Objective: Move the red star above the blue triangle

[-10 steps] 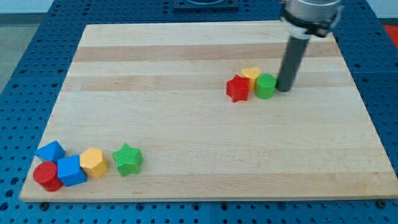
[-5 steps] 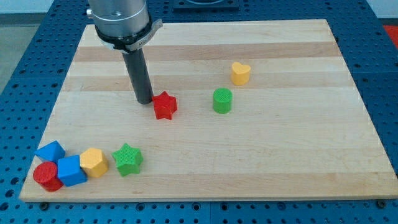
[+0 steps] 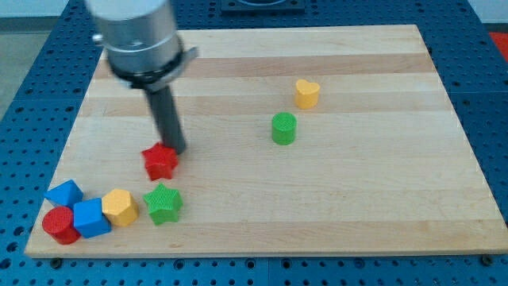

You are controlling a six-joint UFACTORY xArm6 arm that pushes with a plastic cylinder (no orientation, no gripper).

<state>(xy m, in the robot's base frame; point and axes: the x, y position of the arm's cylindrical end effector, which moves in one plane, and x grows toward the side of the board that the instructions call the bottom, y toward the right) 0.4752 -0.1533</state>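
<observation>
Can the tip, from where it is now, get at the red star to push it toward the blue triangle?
Probably yes: my tip already sits against the red star on its upper right, and bare board lies between it and the blue triangle.

- The red star (image 3: 160,162) is lying flat on the wooden board, touching my tip (image 3: 176,150) on the tip's lower-left side.
- The blue triangle (image 3: 63,192) is sitting well away from my tip, toward the view's bottom left corner.

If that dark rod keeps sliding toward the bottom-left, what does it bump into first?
My tip sits at the red star's upper right, seemingly touching, so the star comes first. Beyond it lies the yellow hexagon.
</observation>
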